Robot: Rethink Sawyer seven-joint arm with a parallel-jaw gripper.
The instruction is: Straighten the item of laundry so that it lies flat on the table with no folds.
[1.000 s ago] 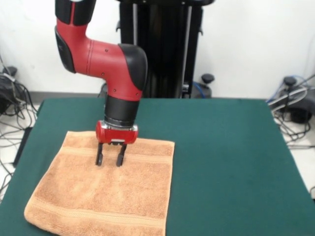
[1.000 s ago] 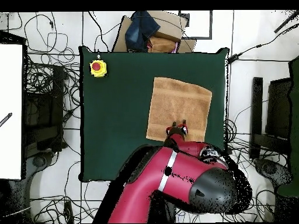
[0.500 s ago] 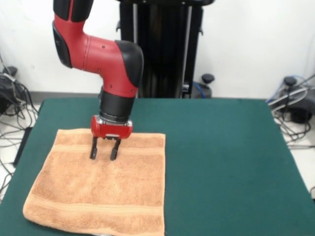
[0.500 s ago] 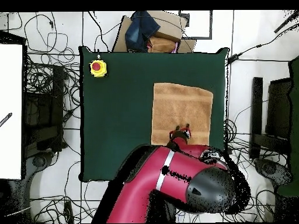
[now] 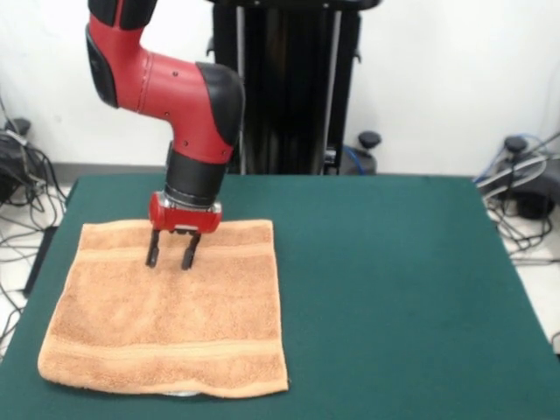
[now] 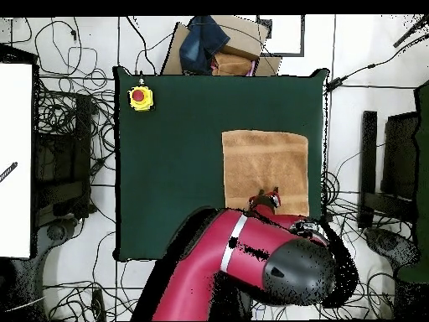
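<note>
Towel (image 5: 166,315) spread on green desk (image 5: 394,289), on the side left in front view, near the corner closest to camera. Looks nearly flat: four edges visible, woven bands running parallel near far and near edges, no fold-overs seen. Near edge slightly wavy, small pale spot showing under it, can't tell what. In overhead view, towel (image 6: 264,163) sits roughly square to desk edges, close to one long side.

Gripper (image 5: 171,260) pointing down at a tilt over far band of towel, jaws apart w/ a gap between them, nothing clamped. Tips at or touching the cloth, can't tell which. Probably placed there to press and drag the fabric, pulling far edge straight rather than lifting it. Arm (image 5: 175,96) reaching in from above, elbow bent.

Task judged close to done; maybe only smoothing near edge left.

Containers: cardboard box (image 6: 219,46) beyond desk's far end in overhead view, dark cloth draped on it; contents not clear. Yellow button box w/ red cap (image 6: 140,97) on desk corner, well apart from towel.
</note>
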